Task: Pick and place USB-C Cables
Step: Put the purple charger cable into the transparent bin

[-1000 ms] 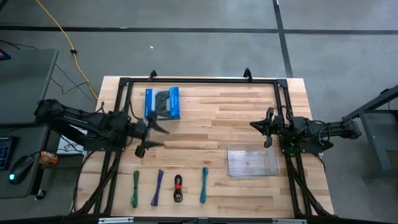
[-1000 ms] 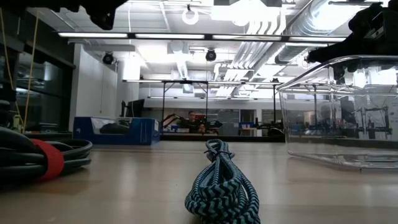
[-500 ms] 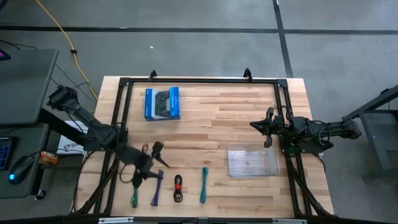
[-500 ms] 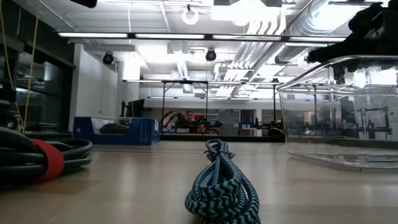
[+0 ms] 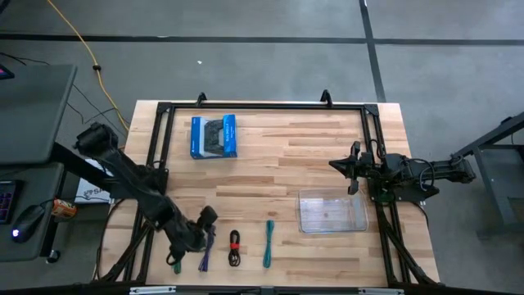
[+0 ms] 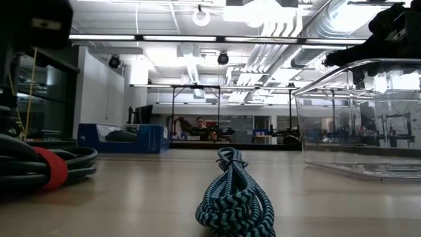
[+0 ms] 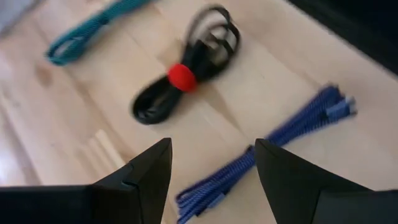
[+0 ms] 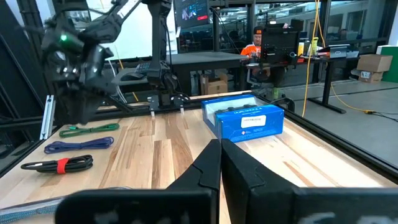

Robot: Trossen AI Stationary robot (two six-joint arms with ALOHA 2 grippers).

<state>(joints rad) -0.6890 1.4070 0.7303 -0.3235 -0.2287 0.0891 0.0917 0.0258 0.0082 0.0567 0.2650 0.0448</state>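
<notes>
Looking down from the high view, the clear tray (image 5: 332, 212) has nothing in it, and the green (image 5: 178, 248), purple (image 5: 205, 248), black (image 5: 235, 248) and teal cable (image 5: 268, 243) lie in a row. The left gripper (image 5: 199, 233) has swung down over the green and purple since a second ago. Left wrist view: fingers (image 7: 149, 171) spread above the purple one. Right wrist view: right gripper (image 8: 221, 163) closed, parked

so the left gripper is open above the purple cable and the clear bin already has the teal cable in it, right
Not quite. The high view shows the clear bin holding no cable; the teal cable lies on the table left of it. The rest holds: in the left wrist view the left gripper has its fingers open over the purple cable.
</notes>
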